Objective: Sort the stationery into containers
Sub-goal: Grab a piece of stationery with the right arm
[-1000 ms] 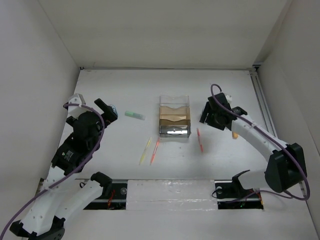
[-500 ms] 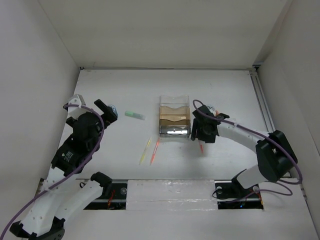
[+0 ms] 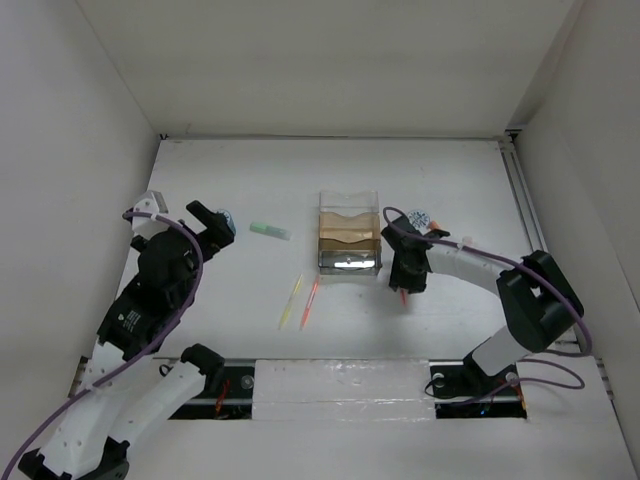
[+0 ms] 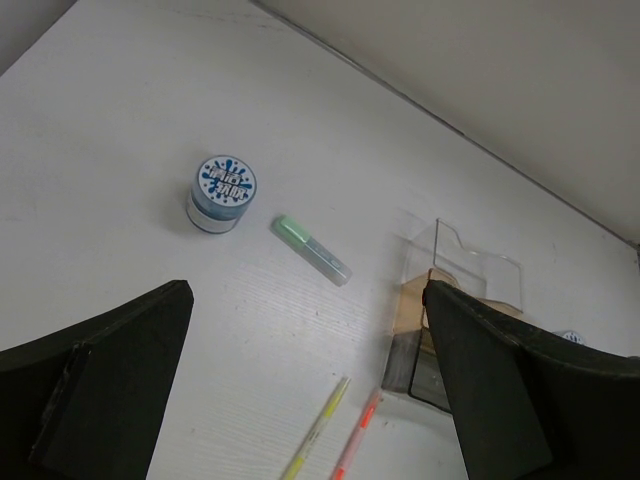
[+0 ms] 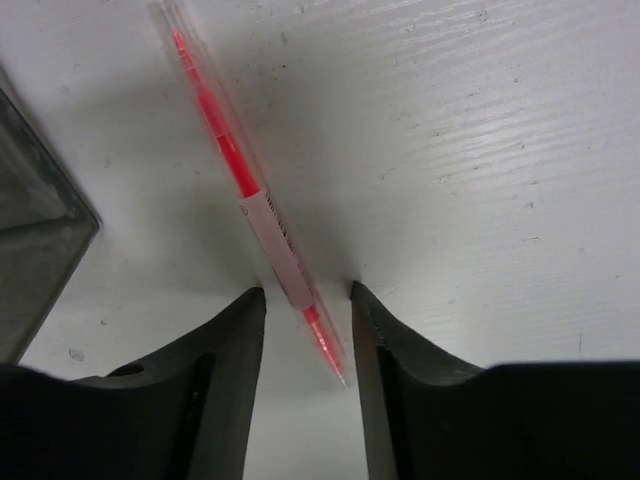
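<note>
White walls box in a pale desk (image 3: 250,180), and the clear organizer (image 3: 322,235) stands in its middle. Just to the organizer's right lies the red pen (image 5: 235,165), flat on the desk and slanted. The right hand (image 5: 305,292) is down over it: its fingers (image 5: 235,330) stand narrow on either side of the pen near the tip end, with a sliver of desk showing on each side, so it is not yet pinching.

The hold looks well off the pen's middle, so I would expect the long free end to sag or swing once lifted. Because the pen crosses the fingers at a slant, pressing together may twist it, so a slow squeeze seems wise, followed by a straight lift before turning toward a compartment. The organizer's corner (image 5: 40,230) is close, so the long end should be kept clear of that wall.

The left hand (image 4: 300,295) hangs spread wide and empty above a blue roll (image 4: 221,193), a green marker (image 4: 311,250), a yellow pen (image 4: 318,430) and an orange pen (image 4: 358,435), all unsorted
</note>
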